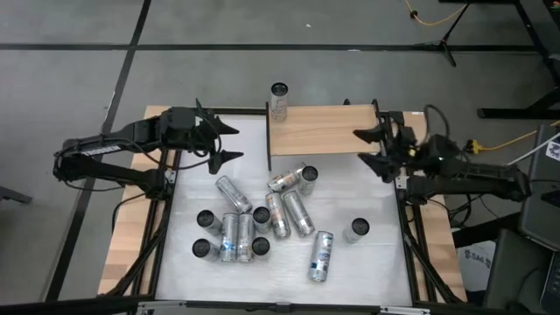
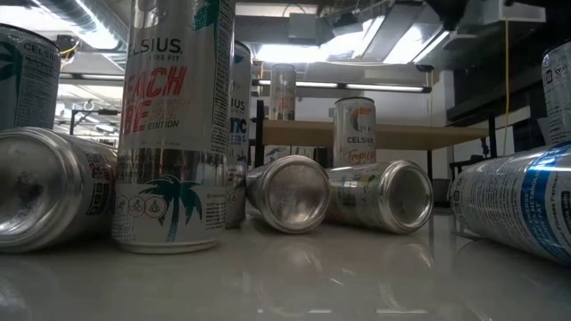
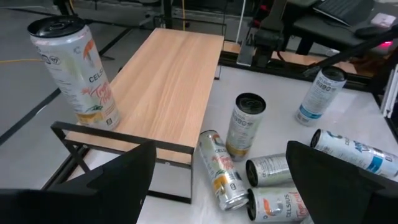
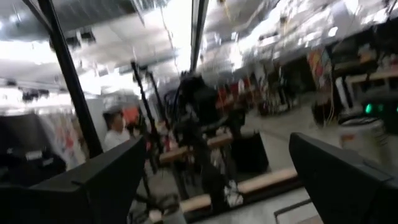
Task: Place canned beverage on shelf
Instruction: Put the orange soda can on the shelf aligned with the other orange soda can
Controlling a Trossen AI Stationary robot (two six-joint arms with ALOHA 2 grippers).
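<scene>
Can (image 1: 278,101) upright on shelf (image 1: 324,129) (far-left corner)

Cut-off cans and a blurred room

In the low view we see the tall upright can (image 2: 174,125) cropped at its top, and cans at both edges, left (image 2: 27,76) and right (image 2: 522,201), only in part. The right wrist view's room is smeared; a person (image 4: 116,138) there is a vague shape. Small print on the heaped cans (image 1: 254,223) from above is unreadable.
</scene>
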